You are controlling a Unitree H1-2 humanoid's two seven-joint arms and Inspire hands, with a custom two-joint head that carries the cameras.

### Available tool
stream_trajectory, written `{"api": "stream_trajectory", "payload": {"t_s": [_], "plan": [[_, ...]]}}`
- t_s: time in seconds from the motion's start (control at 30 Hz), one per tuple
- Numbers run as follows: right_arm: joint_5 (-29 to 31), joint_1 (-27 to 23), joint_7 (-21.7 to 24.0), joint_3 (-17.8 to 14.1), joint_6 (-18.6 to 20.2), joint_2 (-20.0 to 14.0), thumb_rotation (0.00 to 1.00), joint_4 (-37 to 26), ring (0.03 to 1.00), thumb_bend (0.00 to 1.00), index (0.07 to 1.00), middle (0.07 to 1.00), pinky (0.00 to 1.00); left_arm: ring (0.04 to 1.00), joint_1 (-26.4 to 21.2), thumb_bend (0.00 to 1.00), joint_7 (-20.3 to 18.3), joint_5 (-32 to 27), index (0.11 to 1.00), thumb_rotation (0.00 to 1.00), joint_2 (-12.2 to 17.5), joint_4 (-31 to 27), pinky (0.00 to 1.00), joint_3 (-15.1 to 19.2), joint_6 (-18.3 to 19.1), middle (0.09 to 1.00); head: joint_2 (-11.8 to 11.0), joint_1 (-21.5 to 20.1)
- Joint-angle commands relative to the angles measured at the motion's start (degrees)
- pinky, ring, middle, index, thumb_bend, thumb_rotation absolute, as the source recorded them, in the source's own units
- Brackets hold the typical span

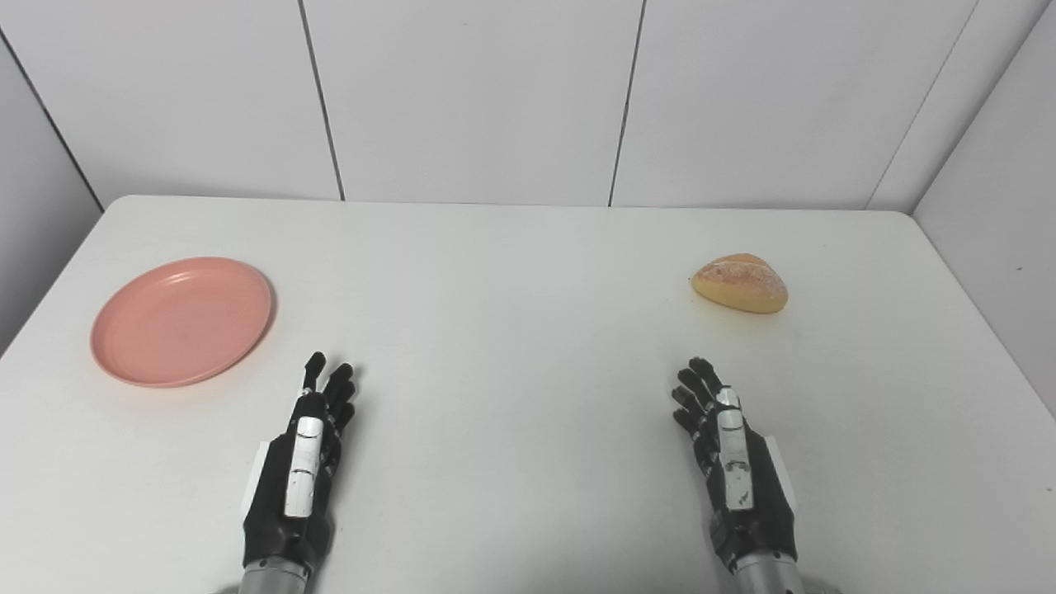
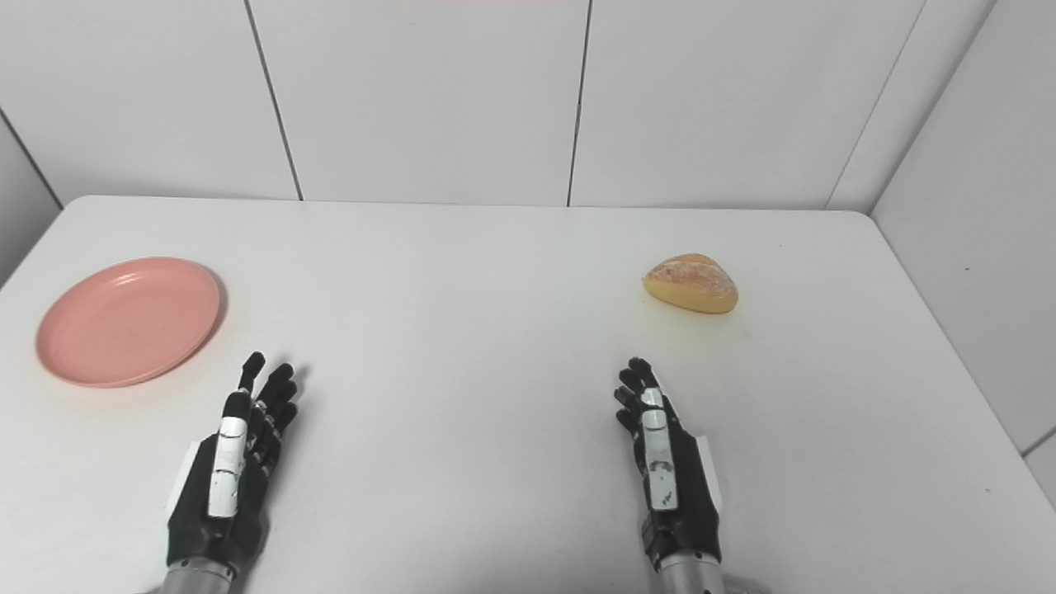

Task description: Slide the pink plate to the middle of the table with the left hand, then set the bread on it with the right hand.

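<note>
**Matt plastic, crusty bread, glossy hand shells**

The pink plate (image 1: 181, 320) is showing a smooth, matt plastic-looking surface with a faint sheen along its rim. The bread (image 1: 740, 284) is looking rough and crusty on top, dusted pale, and smoother and golden along its lower side. The table (image 1: 528, 330) is presenting a smooth, matt white top. The left hand (image 1: 301, 470) and the right hand (image 1: 730, 462) are wearing black, plastic-looking shells with glossy white and silvery strips, and brushed metal is showing at the wrists. The wall panels (image 1: 478, 91) are looking smooth, matt and white.
</note>
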Motion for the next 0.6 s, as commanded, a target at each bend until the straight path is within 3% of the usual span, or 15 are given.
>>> {"api": "stream_trajectory", "payload": {"t_s": [0.0, 0.23, 0.33, 0.57], "plan": [[0.03, -0.15, 0.32, 0.31, -1.50, 0.53, 1.00, -0.43, 0.909, 0.77, 0.904, 0.910, 0.93, 0.979, 0.18, 0.75, -0.84, 1.54, 1.000, 0.97, 0.66, -0.47, 1.00, -0.99, -1.27, 0.969, -0.09, 0.06], [0.34, -0.15, 1.03, 0.35, -4.34, 0.08, 1.00, 0.32, 0.937, 0.80, 0.918, 0.955, 0.95, 1.000, 0.27, 0.74, -1.03, 2.49, 1.000, 0.95, 1.01, 0.86, 1.00, -1.71, -6.17, 1.000, -0.28, 0.35], [-0.71, -0.07, 1.36, 0.93, -5.49, -0.57, 1.00, 0.55, 0.994, 0.81, 0.968, 0.997, 1.00, 1.000, 0.25, 0.78, -1.25, 2.19, 1.000, 0.93, 0.87, 1.40, 1.00, -1.80, -8.02, 1.000, -0.29, 0.40], [-2.05, -0.09, 1.36, 1.72, -7.35, -0.84, 1.00, 1.17, 1.000, 0.84, 1.000, 1.000, 1.00, 1.000, 0.05, 0.84, -2.81, 2.08, 1.000, 0.95, 2.16, 2.83, 1.00, -2.38, -11.75, 1.000, -0.37, 0.00]]}}
